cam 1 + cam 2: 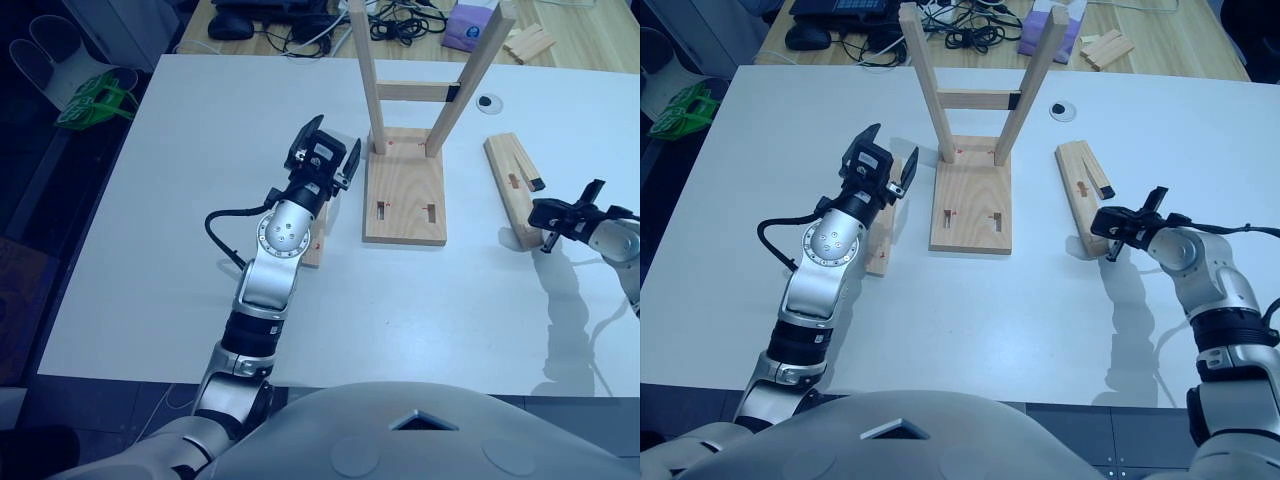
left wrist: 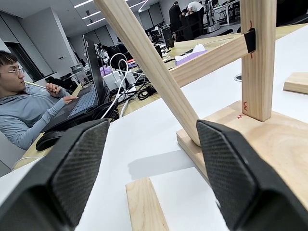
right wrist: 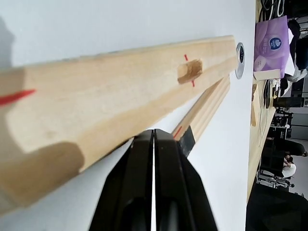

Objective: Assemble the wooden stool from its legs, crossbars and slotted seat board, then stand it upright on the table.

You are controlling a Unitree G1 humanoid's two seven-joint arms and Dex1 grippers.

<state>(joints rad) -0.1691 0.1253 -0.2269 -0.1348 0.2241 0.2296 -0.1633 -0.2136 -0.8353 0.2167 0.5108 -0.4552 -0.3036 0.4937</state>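
Left eye view gives the whole scene. The white table (image 1: 150, 250) takes most of the frame, and a little right of centre on it lies the slotted seat board (image 1: 404, 190). Two legs (image 1: 366, 70) are already standing in its far slots, toward the top of the frame, joined by one crossbar (image 1: 412, 91). The two near slots (image 1: 383, 210) are open. At the right of the frame a loose leg and a crossbar lie flat on the table, apart from the board. Left of the board lies a flat wooden piece (image 1: 880, 258) (I cannot tell if it is a leg or a crossbar).

The left gripper (image 1: 328, 150) hangs over the far end of this piece, its fingers spread wide with nothing between them. In the left wrist view the two pads (image 2: 72, 178) stand apart with the wood below. The right gripper (image 1: 1105, 225) is at the near end of the loose pieces. Its fingers are pressed together on nothing, with the tips just beside the wood in the right wrist view.

I judge the task about half done: the step in hand is to fetch the loose crossbar. The next move calls for the right fingers to part first and then take the crossbar. It must be turned upright, its end lined up with the slot in the loose leg, and pressed down gently.
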